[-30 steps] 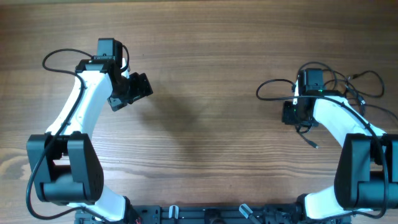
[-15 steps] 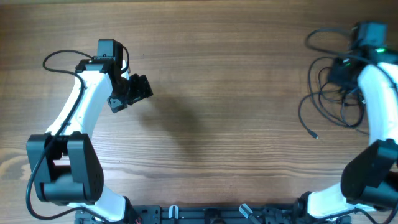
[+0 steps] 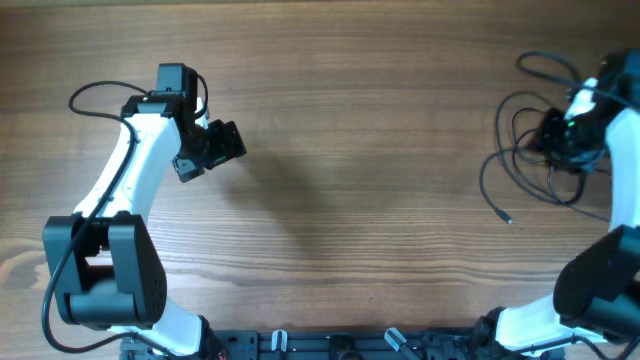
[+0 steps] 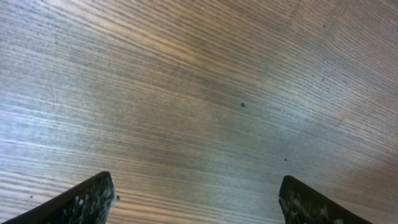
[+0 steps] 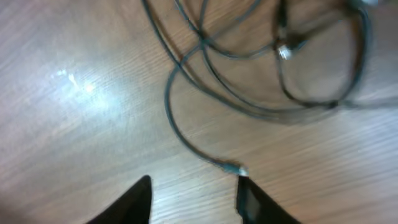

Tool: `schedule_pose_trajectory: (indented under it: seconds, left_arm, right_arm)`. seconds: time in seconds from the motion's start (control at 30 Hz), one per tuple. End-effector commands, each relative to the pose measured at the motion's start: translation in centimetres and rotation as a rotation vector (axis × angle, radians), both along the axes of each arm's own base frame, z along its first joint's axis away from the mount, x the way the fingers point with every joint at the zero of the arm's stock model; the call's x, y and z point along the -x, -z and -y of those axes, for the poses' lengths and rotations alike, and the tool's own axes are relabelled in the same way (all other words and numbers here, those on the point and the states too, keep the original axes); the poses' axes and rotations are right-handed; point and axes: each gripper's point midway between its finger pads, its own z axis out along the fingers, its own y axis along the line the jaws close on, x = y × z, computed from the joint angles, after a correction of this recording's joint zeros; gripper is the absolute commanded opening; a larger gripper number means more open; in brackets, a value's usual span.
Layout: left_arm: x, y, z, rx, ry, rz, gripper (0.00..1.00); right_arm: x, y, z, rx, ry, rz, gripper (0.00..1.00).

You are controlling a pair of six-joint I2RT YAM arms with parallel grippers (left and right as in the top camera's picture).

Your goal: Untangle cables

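Looking down from overhead, the cables (image 3: pixel 520 150) are lying in loose, overlapping loops at the far right of the frame on the wooden counter (image 3: pixel 350 120). The right pincer (image 3: pixel 558 135) is hovering over the densest part of the bundle, while the left pincer (image 3: pixel 215 150) is hanging well apart from it in the upper left. With only one arm near the cords, a pull is likely dragging the whole bundle along instead of separating it.

Turning to the left wrist view, the fingers (image 4: pixel 87 199) are standing wide apart over bare wood, with no cord in sight.

Moving to the right wrist view, this pincer's two fingers are also standing apart with nothing between them. A plug end (image 5: pixel 233 168) is lying just above the right-hand fingertip at the lower middle, and blurred strands are crossing each other across the upper half. Pulling that tail could be cinching those crossings into a tighter knot. Reaching higher could be catching several strands at once.
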Motion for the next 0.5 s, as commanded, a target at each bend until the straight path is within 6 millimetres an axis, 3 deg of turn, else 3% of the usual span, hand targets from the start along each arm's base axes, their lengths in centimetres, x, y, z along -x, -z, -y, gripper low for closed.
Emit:
schedule_pose_trajectory:
  seconds: [0.0, 0.07, 0.13, 0.2, 0.27, 0.33, 0.47]
  left_arm:
    - [0.0, 0.0, 0.2, 0.011, -0.008, -0.002, 0.87]
    - [0.1, -0.2, 1.0, 0.058, -0.001, -0.004, 0.87]
    - [-0.2, -0.4, 1.8, 0.105, 0.006, 0.006, 0.87]
    - [-0.5, -0.5, 1.9, 0.115, 0.008, 0.022, 0.87]
    - [-0.6, -0.5, 1.9, 0.115, 0.008, 0.024, 0.88]
    - [-0.4, -0.5, 1.9, 0.115, 0.008, 0.017, 0.88]
    - [-0.3, -0.5, 1.9, 0.115, 0.008, 0.013, 0.88]
  right_arm:
    - [0.1, 4.4, -1.0, -0.015, -0.042, 0.023, 0.5]
    - [0.7, 7.7, -1.4, -0.013, -0.076, 0.042, 0.47]
    - [0.5, 9.0, -3.8, -0.079, -0.201, 0.095, 0.43]
    - [-0.7, 8.5, -7.4, -0.184, -0.318, 0.184, 0.28]
    - [-1.8, 8.3, -9.5, -0.194, -0.386, 0.224, 0.1]
    - [-1.8, 9.4, -9.3, -0.108, -0.377, 0.178, 0.04]
    - [-1.3, 12.1, -8.2, -0.06, -0.311, 0.093, 0.04]
